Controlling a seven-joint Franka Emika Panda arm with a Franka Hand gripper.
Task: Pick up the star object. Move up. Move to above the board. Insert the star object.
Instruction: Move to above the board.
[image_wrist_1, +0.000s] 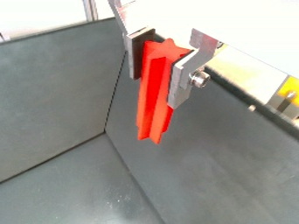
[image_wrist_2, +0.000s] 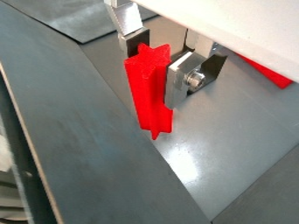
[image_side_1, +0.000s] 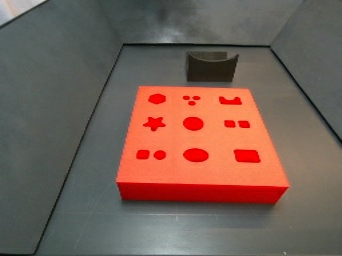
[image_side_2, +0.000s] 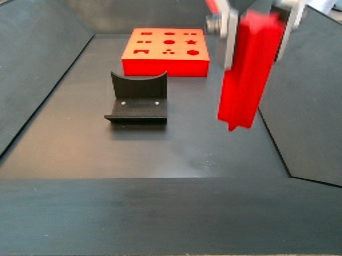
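Observation:
My gripper is shut on the star object, a tall bright red star-section peg that hangs upright with its lower end off the dark floor. Both wrist views show the silver fingers clamped on the upper part of the star object, with the gripper close to a grey wall. The board, a thick red slab with a star hole among its other holes, lies flat on the floor. In a side view the board sits well beyond the gripper. The gripper is out of view in the side view that looks down on the board.
A dark grey U-shaped block stands on the floor between the board and the held peg's side of the bin. Sloping grey walls enclose the floor on all sides.

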